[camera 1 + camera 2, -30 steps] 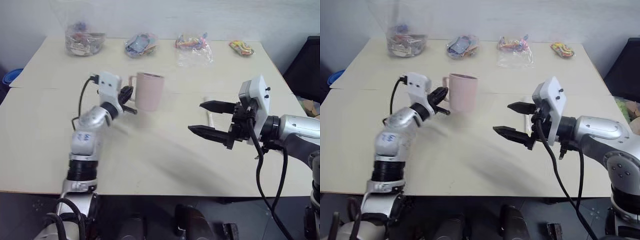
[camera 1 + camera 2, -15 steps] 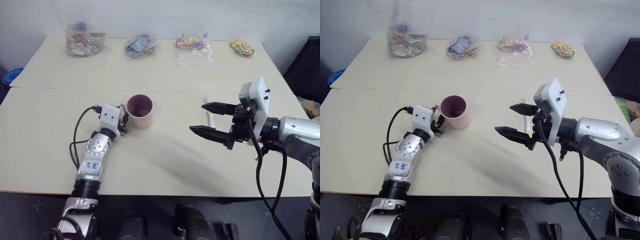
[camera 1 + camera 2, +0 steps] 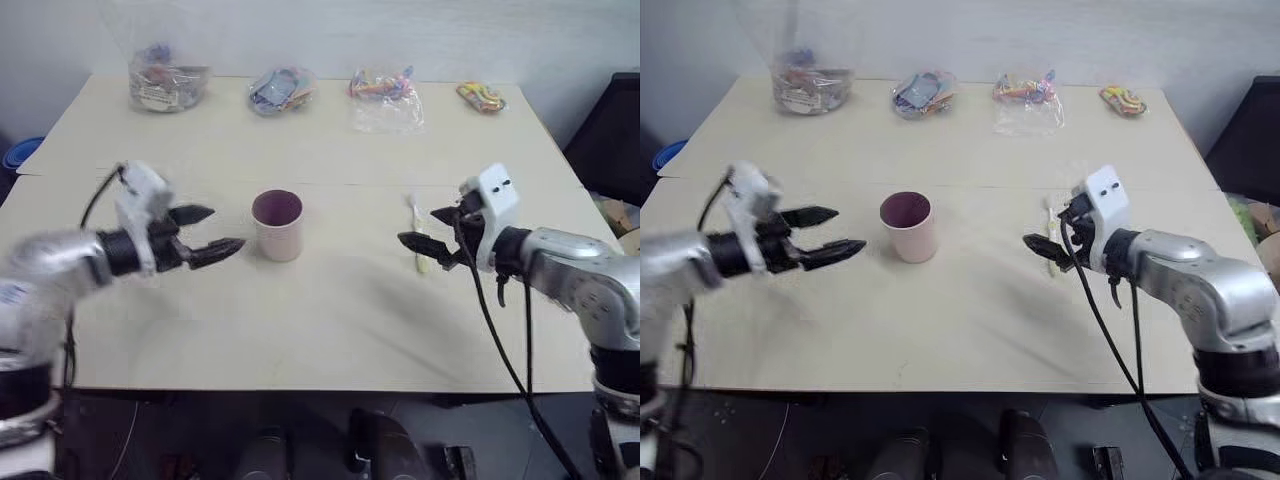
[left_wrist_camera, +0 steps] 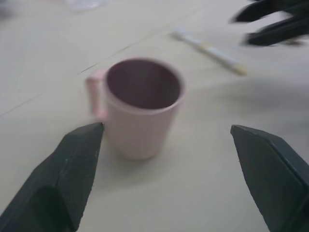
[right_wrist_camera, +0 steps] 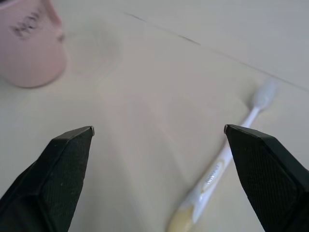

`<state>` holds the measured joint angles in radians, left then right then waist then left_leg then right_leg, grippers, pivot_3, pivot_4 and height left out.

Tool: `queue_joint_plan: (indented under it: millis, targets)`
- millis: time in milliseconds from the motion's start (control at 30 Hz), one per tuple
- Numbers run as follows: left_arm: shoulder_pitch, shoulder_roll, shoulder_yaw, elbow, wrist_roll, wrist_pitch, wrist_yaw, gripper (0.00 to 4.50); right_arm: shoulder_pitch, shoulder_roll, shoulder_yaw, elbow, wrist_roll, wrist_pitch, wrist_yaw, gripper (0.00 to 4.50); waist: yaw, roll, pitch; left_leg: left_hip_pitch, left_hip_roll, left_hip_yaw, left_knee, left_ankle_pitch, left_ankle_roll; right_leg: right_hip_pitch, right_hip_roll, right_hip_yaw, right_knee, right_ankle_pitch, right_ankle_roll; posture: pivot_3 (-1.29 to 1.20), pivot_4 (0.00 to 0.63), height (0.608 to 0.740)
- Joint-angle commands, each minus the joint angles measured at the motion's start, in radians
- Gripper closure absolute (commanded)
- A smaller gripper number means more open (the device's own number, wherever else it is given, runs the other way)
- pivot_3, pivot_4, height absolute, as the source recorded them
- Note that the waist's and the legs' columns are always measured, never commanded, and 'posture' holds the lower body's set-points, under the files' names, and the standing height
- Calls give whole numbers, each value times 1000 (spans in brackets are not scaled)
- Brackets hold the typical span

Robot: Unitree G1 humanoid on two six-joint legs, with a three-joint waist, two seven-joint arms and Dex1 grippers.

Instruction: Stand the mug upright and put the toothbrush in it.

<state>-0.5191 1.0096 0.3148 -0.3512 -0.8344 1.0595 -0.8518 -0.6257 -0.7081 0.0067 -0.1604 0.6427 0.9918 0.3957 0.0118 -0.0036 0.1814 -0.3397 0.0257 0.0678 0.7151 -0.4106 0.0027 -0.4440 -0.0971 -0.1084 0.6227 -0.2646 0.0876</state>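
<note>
Dark lettering runs across the mug's side in the right wrist view, too blurred to read; the toothbrush carries a small grey mark on its handle, also unreadable.

On the left, the left claw stands wide and empty, its two black fingers spread apart and pointing roughly level toward the mug from the side — near it, not touching. The forearm reaches in from the counter's left edge.

The mug stands upright on the counter near the middle, mouth up, purplish inside showing, its handle on the far-left side in the left wrist view.

To the right, well apart from the mug, the toothbrush lies flat on the counter, bristle end away from the robot, yellow end nearer.

The right claw is also wide and empty — it hangs well above the toothbrush, tilted slightly down and pointing left, fingers either side of it in the wrist view. It is not touching it
</note>
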Motion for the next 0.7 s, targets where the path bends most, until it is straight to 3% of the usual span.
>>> queue_joint_plan:
  millis: [33,167,333,433,700]
  targets:
    - [-97,92,-21,8,-143,66,-196,42,-143,95,48,255,-129,-69,-40,0,-13,2,1,0,-1,0,-1,0,0,0,0,-1,-1,0,0,0,150,740]
    - [-168,136,-106,38,-104,10,-290,42,-293,208,81,566,-249,-145,-60,0,-28,4,2,-1,0,4,-1,1,-2,0,2,-2,0,0,-1,0,150,740]
    - [-220,117,-175,47,-51,-51,-306,42,-389,285,94,807,-345,-214,-23,0,-45,4,3,-4,0,2,-1,1,-2,-1,2,-3,-1,-1,-1,0,150,740]
    - [-230,110,-184,50,-42,-60,-305,0,-400,303,90,850,-382,-235,-15,633,-48,4,3,-4,1,2,-1,1,-2,-1,2,-3,-1,-1,-1,0,150,740]
    - [-218,109,-172,65,-28,-74,-299,0,-349,315,68,745,-414,-189,15,3405,-47,4,3,-4,2,0,0,1,-2,-1,2,-2,0,-1,-1,0,150,740]
